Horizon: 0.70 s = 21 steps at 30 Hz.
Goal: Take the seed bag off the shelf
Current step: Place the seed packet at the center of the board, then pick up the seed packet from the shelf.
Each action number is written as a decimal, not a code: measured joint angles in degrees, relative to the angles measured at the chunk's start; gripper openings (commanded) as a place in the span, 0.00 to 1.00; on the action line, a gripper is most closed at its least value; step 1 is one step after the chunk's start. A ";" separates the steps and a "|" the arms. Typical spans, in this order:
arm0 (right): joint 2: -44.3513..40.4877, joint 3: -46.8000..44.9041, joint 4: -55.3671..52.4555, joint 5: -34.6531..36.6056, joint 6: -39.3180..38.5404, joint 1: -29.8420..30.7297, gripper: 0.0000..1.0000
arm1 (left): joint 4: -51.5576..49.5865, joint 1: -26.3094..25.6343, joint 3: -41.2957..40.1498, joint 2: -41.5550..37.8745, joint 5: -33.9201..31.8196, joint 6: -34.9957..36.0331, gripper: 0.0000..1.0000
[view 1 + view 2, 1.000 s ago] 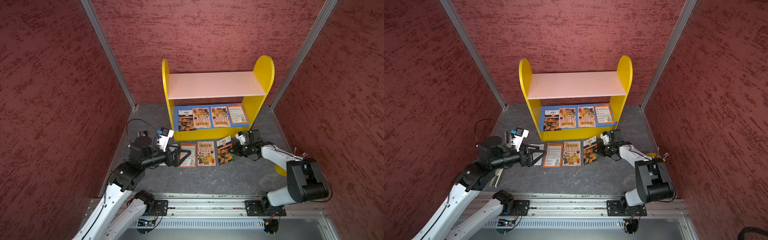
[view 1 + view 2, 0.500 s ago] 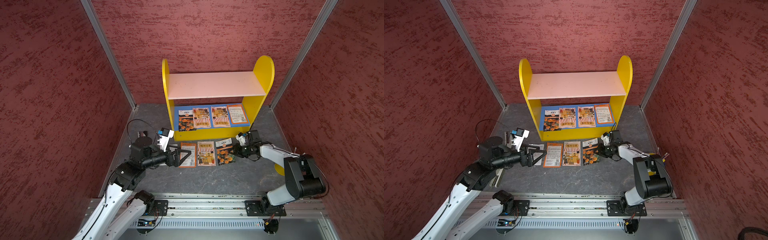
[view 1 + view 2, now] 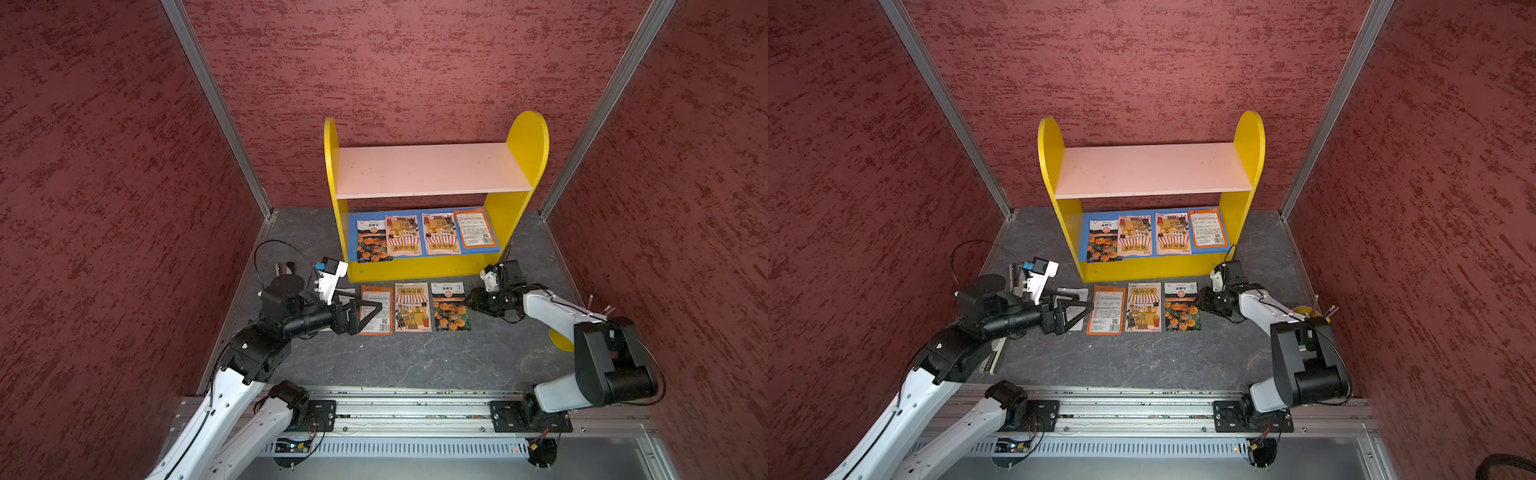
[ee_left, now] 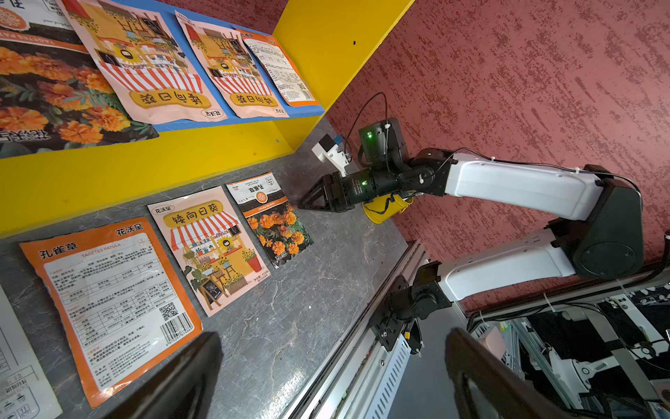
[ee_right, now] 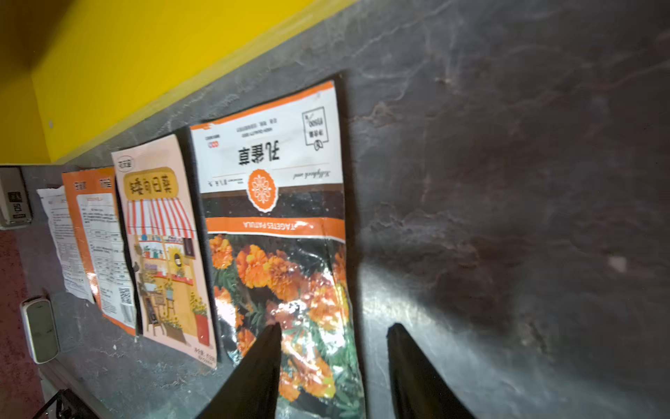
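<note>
On the bench [image 3: 415, 365], before the shelf [image 3: 415, 272], my left hand [image 4: 333, 337] hangs released by the row of bags [image 3: 413, 307]. My right hand [image 5: 335, 326] is released too, one finger [image 5: 261, 366] over the seed bag [image 5: 275, 203], flat on the bench.

Under me, dark grey marbled floor [image 3: 395, 365]. Red textured walls [image 3: 415, 62] rise behind and either side of it; aluminium posts [image 3: 219, 108] at its back corners.

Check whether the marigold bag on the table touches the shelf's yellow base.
Apart: right wrist view shows bare grey table between marigold bag and shelf base.
</note>
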 measured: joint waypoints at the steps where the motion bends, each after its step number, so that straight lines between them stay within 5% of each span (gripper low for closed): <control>1: -2.05 0.00 0.20 -1.09 0.57 0.00 0.56 | 0.00 0.00 0.00 0.00 0.00 0.00 1.00; 10: -15.37 0.02 5.42 -12.46 7.93 0.31 0.66 | 0.98 0.00 0.00 0.92 0.26 -0.92 1.00; 17: -21.53 0.59 5.03 -9.44 8.17 2.60 0.88 | 3.56 -1.64 -0.09 3.89 -0.52 -2.36 1.00; 21: -21.44 2.99 4.52 -4.31 5.84 3.61 0.91 | 4.46 -4.98 -0.09 6.36 -2.97 -2.64 1.00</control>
